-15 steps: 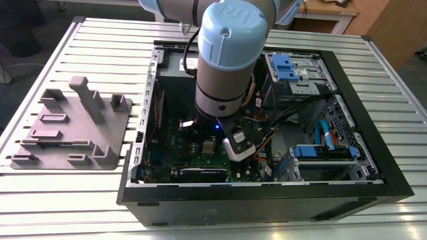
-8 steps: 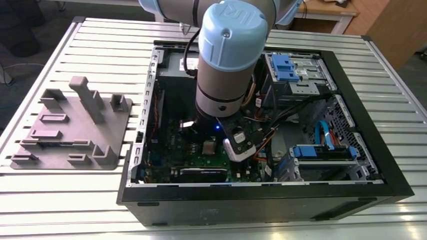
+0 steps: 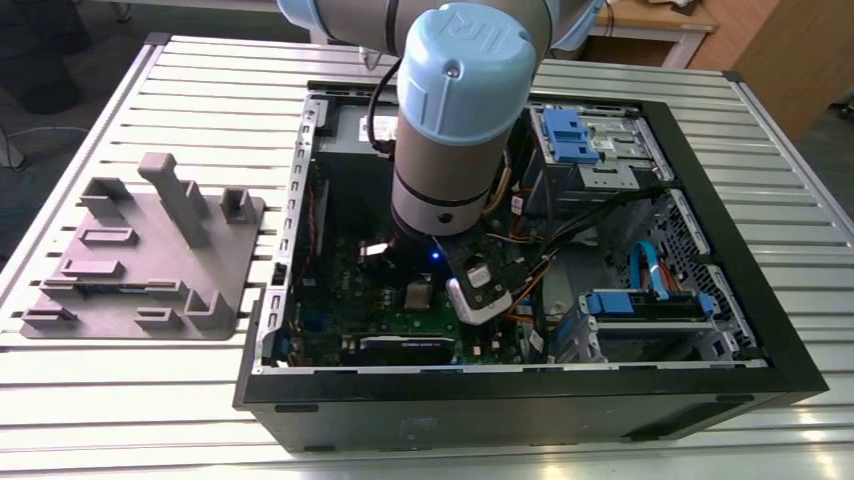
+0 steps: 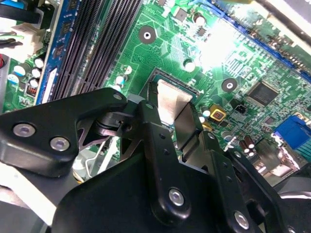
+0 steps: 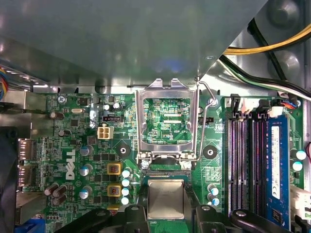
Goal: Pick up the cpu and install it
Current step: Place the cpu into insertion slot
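Observation:
The cpu (image 5: 166, 196), a small silvery square, lies flat right over the dark socket (image 5: 166, 173) on the green motherboard (image 5: 73, 145). My gripper (image 5: 166, 216) has a black finger against each of two opposite edges and is shut on it. The second wrist view shows the cpu (image 4: 170, 94) pale between the fingers (image 4: 151, 121), down at the socket's corner. The metal socket frame (image 5: 141, 121) stands swung open just beyond the socket, its lever (image 5: 206, 104) raised. In the exterior view the arm (image 3: 454, 120) reaches down into the open computer case (image 3: 534, 400).
Black memory slots (image 5: 243, 160) and a blue memory stick (image 5: 274, 160) run beside the socket. Yellow and black cables (image 5: 272, 46) hang near the case wall. Blue drive cages (image 3: 581, 140) fill the case's far side. A grey parts fixture (image 3: 147, 260) sits on the slatted table at the exterior view's left.

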Controlling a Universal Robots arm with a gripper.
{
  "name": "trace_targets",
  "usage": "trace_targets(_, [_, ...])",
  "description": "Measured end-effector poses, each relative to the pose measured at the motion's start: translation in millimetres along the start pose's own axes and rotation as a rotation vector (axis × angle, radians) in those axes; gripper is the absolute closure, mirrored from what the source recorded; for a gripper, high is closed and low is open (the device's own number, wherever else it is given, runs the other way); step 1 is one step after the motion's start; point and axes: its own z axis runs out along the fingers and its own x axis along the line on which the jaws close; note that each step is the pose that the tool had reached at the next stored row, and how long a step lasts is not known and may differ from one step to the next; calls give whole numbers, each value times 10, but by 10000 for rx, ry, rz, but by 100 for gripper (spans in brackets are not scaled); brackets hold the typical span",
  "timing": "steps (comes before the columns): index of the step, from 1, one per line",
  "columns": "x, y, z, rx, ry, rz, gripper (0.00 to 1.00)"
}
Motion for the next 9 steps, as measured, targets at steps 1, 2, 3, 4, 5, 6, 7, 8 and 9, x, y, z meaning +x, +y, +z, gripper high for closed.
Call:
trace_targets(1, [0, 0, 0, 0, 0, 0, 61])
trace_targets(2, [0, 0, 3, -1, 0, 1, 61])
trace_targets(3, [0, 0, 4, -1, 0, 0, 61])
trace_targets(4, [0, 0, 8, 0, 0, 0, 61])
trace_targets(5, [0, 0, 11, -1, 0, 0, 61])
trace_targets(6, [0, 0, 13, -3, -1, 0, 61])
trace_targets(7, [0, 0, 13, -3, -2, 0, 61])
trace_targets(8, [0, 0, 13, -2, -1, 0, 61])
trace_targets(9, [0, 0, 13, -2, -1, 0, 61])
